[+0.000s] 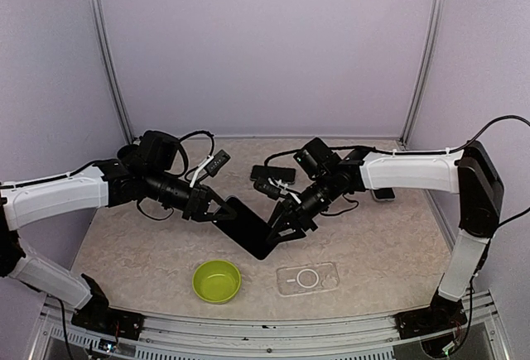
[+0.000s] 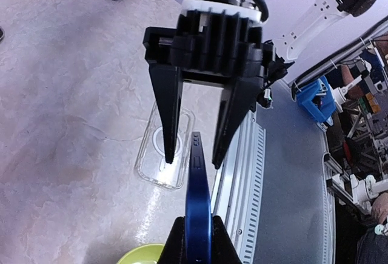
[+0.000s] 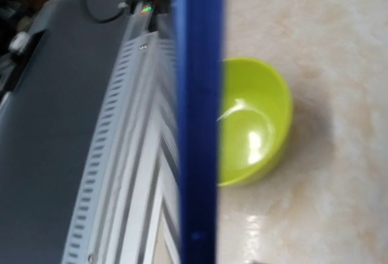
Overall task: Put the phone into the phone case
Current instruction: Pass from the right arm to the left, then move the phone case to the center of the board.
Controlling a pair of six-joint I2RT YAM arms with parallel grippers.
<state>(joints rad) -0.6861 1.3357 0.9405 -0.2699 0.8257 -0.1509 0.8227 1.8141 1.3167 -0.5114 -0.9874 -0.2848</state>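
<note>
left jaws clamped on phone (image 2: 198, 215); right jaws parted, straddling its far end

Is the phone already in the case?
No, the case lies empty while the left tool grips the phone.

Clear glossy plastic phone case (image 1: 307, 278); glossy blue-edged phone (image 2: 197, 215); shiny bowl (image 1: 217, 281).

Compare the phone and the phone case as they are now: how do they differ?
The phone is dark and opaque with a blue edge; the phone case is clear, with a ring mark. The phone is clamped in the left tool, held off the table; the phone case lies flat on it, untouched. Both are rounded rectangles of similar outline.
</note>
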